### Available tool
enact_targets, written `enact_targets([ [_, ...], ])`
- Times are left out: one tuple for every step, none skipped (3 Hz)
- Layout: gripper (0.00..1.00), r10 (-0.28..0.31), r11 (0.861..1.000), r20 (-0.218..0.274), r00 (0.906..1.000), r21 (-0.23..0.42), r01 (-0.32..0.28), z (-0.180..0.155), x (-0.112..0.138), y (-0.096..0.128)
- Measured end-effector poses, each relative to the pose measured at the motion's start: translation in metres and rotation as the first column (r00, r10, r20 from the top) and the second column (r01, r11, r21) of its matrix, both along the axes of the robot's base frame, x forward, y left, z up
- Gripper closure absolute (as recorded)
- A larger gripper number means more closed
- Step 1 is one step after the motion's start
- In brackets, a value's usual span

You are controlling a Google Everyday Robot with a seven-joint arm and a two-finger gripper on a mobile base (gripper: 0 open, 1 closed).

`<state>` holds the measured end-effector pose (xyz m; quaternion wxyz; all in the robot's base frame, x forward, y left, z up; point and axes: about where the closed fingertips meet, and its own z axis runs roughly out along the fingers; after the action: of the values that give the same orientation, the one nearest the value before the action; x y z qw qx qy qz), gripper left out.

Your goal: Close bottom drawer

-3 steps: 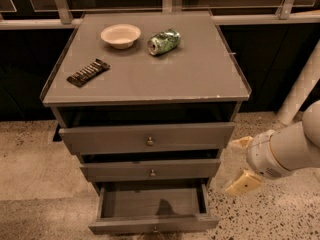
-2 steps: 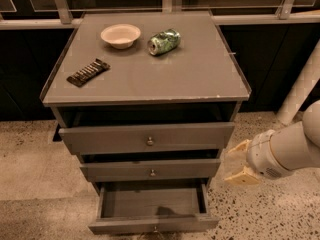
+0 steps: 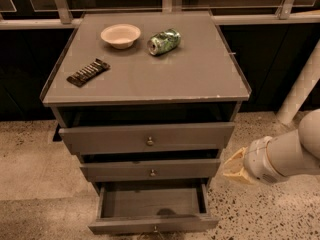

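The bottom drawer (image 3: 152,223) is the lowest of three grey-brown drawers. It stands pulled out, with its shallow box (image 3: 150,202) showing nothing inside and a small brass knob at the lower frame edge. My gripper (image 3: 234,167) is on a white arm to the right of the cabinet, level with the middle drawer (image 3: 150,170). It is above and to the right of the bottom drawer's right front corner and touches nothing.
The top drawer (image 3: 147,138) sits slightly out. On the cabinet top (image 3: 200,79) lie a white bowl (image 3: 120,35), a crushed green can (image 3: 163,41) and a dark snack bar (image 3: 88,72). A white post (image 3: 300,89) stands at the right, on speckled floor.
My gripper has turned at the wrist and shifted slightly left toward the cabinet. The bottom drawer has not moved.
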<state>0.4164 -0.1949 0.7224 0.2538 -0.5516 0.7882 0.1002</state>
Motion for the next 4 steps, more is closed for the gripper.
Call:
enact_targets([
  [1.0,-0.022,0.994,-0.009,0.9997,0.103,0.023,-0.064,-0.003,0.01],
  [1.0,-0.055,0.973,0.032,0.998,0.225,0.047,-0.132,0.011,0.028],
  [1.0,-0.11,0.952,0.065,0.9918,0.294,0.086,-0.193,0.04,0.035],
  [1.0,-0.148,0.924,-0.005,0.9889,0.356,0.14,-0.268,0.047,0.041],
])
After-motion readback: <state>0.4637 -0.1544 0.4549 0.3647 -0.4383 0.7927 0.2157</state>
